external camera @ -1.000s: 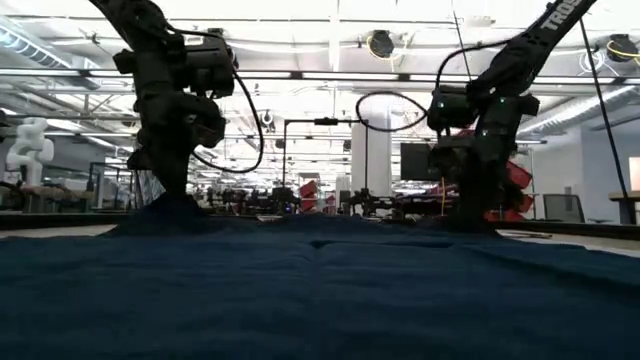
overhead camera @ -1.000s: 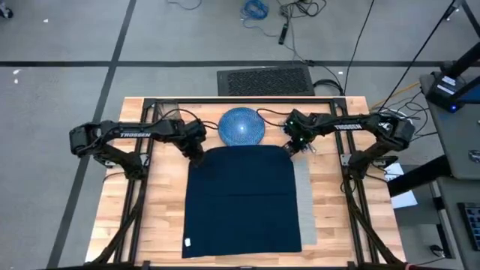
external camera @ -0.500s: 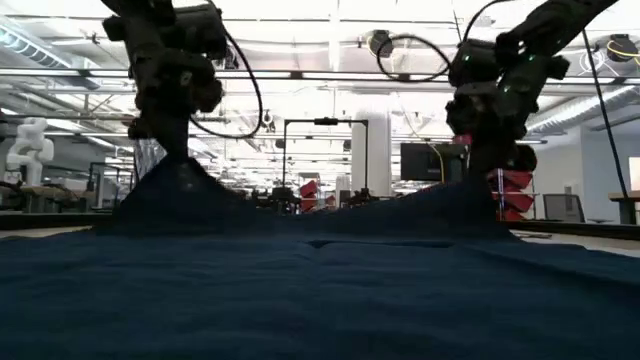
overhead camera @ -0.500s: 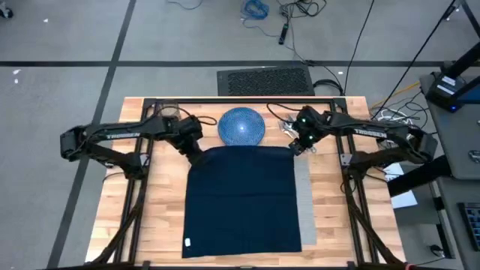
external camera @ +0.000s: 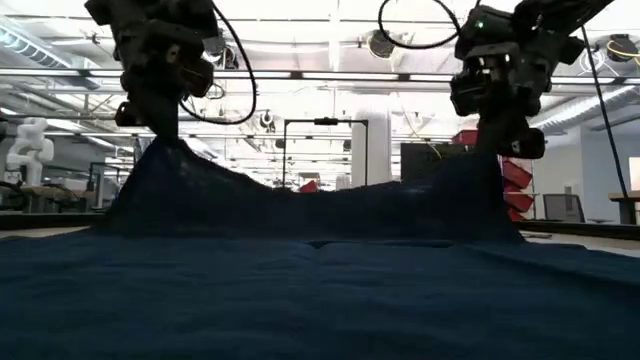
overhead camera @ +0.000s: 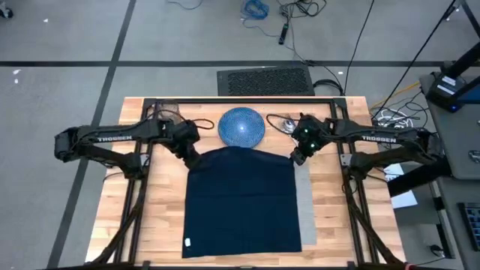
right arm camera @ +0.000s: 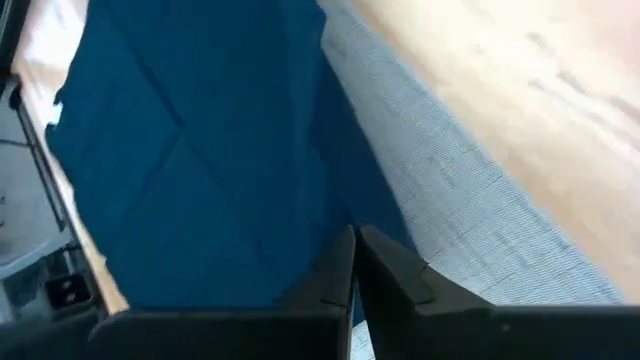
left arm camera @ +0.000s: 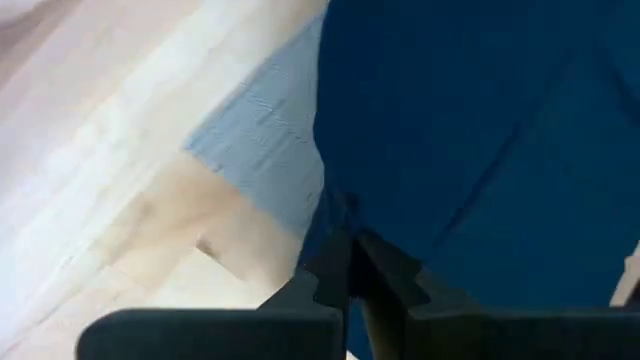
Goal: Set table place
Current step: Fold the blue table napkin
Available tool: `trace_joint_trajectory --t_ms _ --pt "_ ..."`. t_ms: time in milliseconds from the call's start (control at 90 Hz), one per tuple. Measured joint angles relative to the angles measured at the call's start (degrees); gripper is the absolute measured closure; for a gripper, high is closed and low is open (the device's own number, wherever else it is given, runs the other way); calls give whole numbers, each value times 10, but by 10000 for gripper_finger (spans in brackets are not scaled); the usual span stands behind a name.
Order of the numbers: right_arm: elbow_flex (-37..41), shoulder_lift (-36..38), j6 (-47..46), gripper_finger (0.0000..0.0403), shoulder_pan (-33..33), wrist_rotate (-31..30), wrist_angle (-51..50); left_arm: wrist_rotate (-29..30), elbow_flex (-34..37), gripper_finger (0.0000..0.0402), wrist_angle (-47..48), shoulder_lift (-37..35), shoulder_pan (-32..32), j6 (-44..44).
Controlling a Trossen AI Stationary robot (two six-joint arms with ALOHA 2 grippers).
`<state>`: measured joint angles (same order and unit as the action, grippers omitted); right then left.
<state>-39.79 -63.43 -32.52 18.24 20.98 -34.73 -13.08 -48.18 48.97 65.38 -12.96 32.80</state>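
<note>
We have the left tool [overhead camera: 193, 155] and the right tool [overhead camera: 298, 156] each pinched on a far corner of the navy napkin [overhead camera: 241, 202], fingers pressed together on the cloth in both wrist views. The napkin lies spread over the grey placemat [overhead camera: 303, 202] in the middle of the table [overhead camera: 157, 225]. Its far edge is raised off the surface and sags between the two grips in the low view, while the near part lies flat. The blue plate [overhead camera: 241, 126] sits just beyond that raised edge. Between the plate and the right arm lies some silver cutlery [overhead camera: 283, 123]; we cannot tell which pieces.

The main risk, as we judge it, is a corner slipping. Each tool holds only a small bite of fabric, so a quick pull or uneven lift could free one side and let the napkin drop in a crumpled heap. If the arms travel at different rates, the cloth skews and any fold comes out crooked. Dragging the flat part could also shift the placemat beneath it. And if we swing the raised edge toward the far side, it may brush the plate or sweep the cutlery out of position.
</note>
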Motion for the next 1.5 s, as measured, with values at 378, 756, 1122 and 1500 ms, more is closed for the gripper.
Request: trace_joint_trajectory --t_ms 378,756,1122,1500 --pt "0 41 -82 403 -85 -4 17 -2 -1 401 0 -16 70 58" --pt "0 63 -158 403 -184 -4 22 -17 -35 401 0 -16 146 103" --pt "0 100 -223 403 -284 0 70 -70 -37 401 -9 -16 221 195" --pt "0 107 -260 403 -343 -1 80 -67 -37 401 -96 -20 304 287"
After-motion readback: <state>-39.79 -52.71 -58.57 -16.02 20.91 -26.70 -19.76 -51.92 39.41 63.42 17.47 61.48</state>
